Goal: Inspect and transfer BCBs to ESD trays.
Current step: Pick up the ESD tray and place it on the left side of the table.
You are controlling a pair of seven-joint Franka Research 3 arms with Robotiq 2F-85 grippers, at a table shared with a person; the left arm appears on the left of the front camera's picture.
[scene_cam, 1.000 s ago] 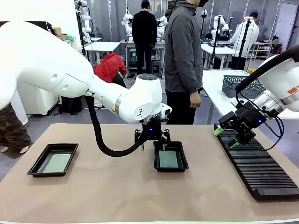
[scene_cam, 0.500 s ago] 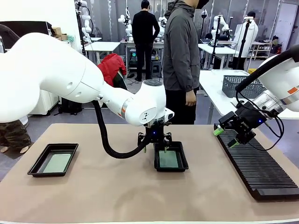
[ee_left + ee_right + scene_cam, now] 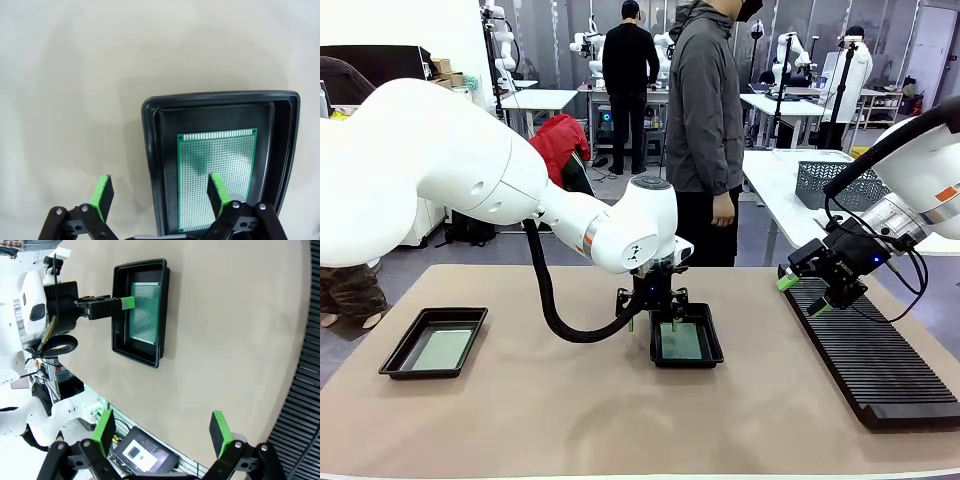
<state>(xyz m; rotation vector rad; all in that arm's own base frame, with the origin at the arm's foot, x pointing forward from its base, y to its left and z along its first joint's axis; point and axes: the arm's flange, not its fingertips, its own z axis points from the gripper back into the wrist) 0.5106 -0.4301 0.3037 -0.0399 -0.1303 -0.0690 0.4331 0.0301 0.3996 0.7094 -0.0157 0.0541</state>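
Two ESD trays (image 3: 686, 337) (image 3: 433, 343), each holding one BCB (image 3: 681, 342) (image 3: 441, 349).

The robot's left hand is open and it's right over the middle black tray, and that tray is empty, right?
Not quite. The middle tray is not empty: a green board lies flat inside it, as the left wrist view shows. The left gripper is indeed open above that tray.

Glossy white arms (image 3: 440, 170), black cables (image 3: 545, 300), black grippers with green-padded fingers (image 3: 104, 192); the person (image 3: 705, 110) wears grey.
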